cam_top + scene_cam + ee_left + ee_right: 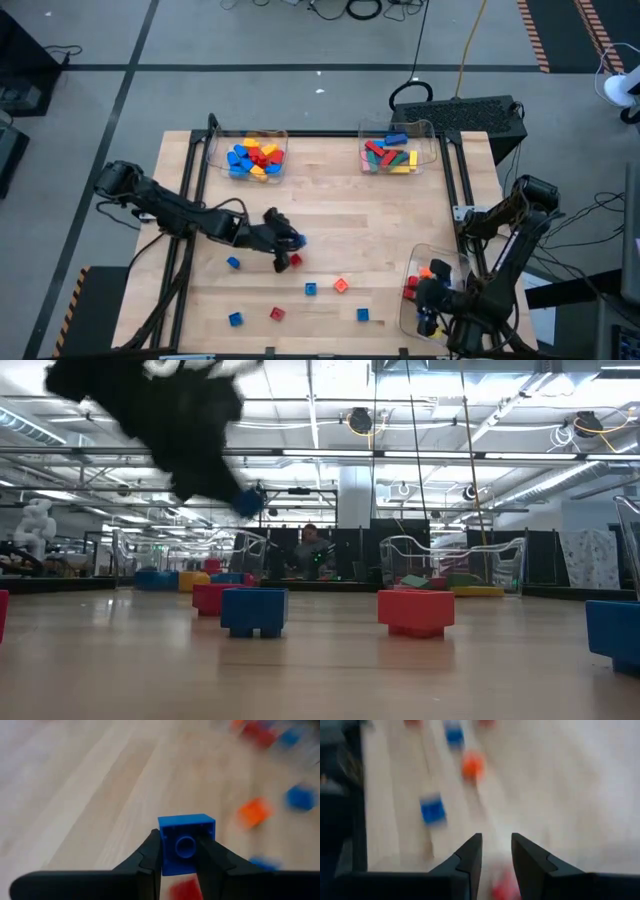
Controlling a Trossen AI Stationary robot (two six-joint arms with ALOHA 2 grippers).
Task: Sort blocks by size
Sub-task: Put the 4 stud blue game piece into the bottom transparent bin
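**Left gripper has a blue cube in its pinch**

I've got the left gripper [186, 851] clamped on a small blue block [186, 843], one finger on each side of it, and in the low view it hangs clear above the wooden table [330, 215]. From overhead I see that gripper [285, 245] over the middle-left of the table, with a red block [295, 261] just beside it on the wood.

My right gripper [496, 851] is over at the right edge, above the clear tray [412, 270] that sits there; its fingers stand a narrow gap apart with nothing between them. That tray holds a few red and orange pieces, partly hidden by the arm.

Loose blocks are scattered along the near side of the table: a blue one [233, 263], another blue [235, 319], a red [277, 314], a blue [311, 289], an orange [341, 286] and a blue [363, 315], all apart from each other.

At the far edge, the left tray [215, 150] is filled with medium-sized blue, yellow and red oblong blocks, and the right tray [430, 135] with longer red, green, yellow and blue bars.
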